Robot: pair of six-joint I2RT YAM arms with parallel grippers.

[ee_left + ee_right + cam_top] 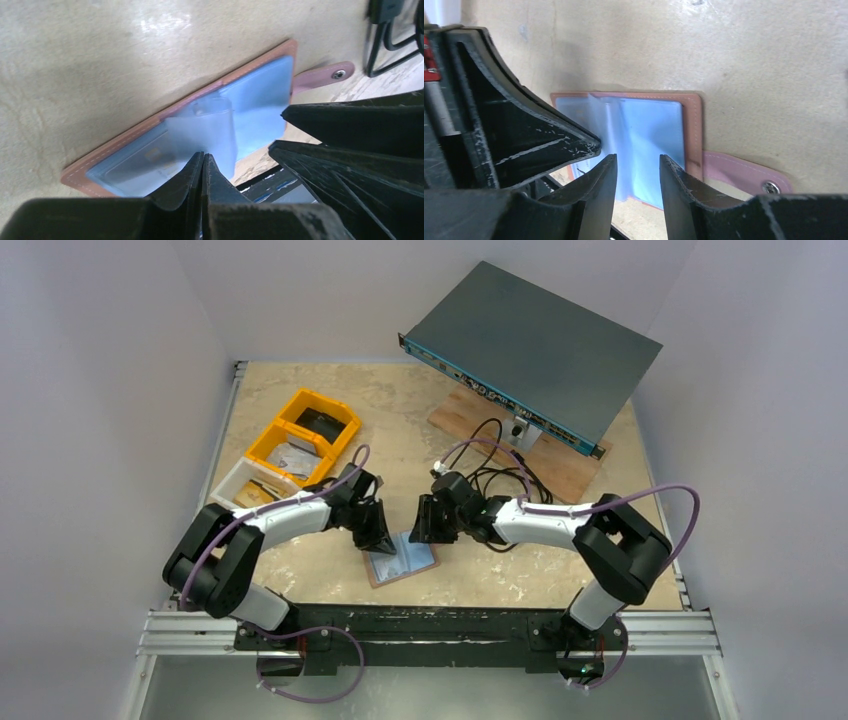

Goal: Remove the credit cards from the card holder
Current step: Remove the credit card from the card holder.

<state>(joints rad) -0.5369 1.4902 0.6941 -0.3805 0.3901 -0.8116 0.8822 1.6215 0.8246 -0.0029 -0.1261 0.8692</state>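
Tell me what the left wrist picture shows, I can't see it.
The left gripper, shut, pinches a pale blue sheet standing up from the open tan card holder, lying on the table. The right gripper is alongside.

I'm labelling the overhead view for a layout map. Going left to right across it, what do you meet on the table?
In order: yellow bins → left tool → card holder → right tool → black cables → grey rack unit.

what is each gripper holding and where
Left gripper pinches the near edge of a pale blue sheet in the open card holder; right gripper open, holding nothing.
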